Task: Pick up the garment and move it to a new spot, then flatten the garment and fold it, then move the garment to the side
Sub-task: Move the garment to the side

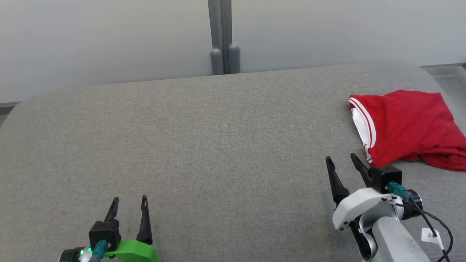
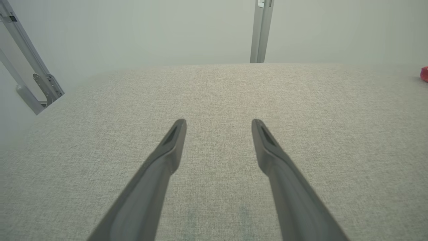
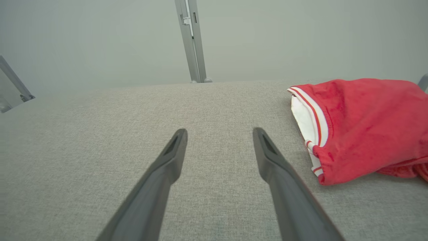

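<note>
1. The red garment (image 1: 407,127) lies bunched on the grey table (image 1: 218,145).
2. The right gripper (image 1: 340,156), fingers apart and empty, is just beside the garment.
3. The left gripper (image 1: 130,197), likewise apart and empty, is well apart from the garment.

Left gripper (image 1: 130,203) sits low at the near left, fingers spread, nothing between them. Right gripper (image 1: 342,162) hovers farther forward, jaws wide, empty, angled slightly left.
</note>
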`<state>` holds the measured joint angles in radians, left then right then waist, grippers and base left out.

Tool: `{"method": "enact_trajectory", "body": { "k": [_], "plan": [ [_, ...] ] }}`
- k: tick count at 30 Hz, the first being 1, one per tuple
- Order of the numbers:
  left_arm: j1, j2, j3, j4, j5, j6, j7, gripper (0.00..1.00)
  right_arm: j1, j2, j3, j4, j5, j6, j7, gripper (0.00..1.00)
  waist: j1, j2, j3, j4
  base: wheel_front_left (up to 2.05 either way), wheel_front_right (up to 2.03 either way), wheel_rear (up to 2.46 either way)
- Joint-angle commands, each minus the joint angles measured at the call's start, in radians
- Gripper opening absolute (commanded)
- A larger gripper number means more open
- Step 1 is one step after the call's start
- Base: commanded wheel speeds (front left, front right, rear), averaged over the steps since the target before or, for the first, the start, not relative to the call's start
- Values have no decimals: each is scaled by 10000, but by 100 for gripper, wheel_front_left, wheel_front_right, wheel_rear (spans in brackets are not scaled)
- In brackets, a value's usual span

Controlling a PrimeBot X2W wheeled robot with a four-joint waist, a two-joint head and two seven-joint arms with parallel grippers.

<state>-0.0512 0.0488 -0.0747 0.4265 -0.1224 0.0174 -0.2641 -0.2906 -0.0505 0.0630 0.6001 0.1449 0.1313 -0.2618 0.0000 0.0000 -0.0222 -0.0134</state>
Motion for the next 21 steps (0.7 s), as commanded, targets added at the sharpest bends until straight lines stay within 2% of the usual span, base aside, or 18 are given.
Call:
{"method": "enact_trajectory", "body": {
  "k": [1,7,21],
  "plan": [
    [133,42,37,10,25,13,8,100,186,-18,28,-55,88,-16,-38,100,0,0,-31,11,0,0,0],
    [151,42,171,-24,54,70,8,100,297,-14,106,-193,177,-16,-37,100,0,0,-91,50,0,0,0],
    [-29,42,431,74,48,131,9,100,348,-18,89,-185,-575,-16,-39,100,0,0,-19,-50,0,0,0]
  ]
}}
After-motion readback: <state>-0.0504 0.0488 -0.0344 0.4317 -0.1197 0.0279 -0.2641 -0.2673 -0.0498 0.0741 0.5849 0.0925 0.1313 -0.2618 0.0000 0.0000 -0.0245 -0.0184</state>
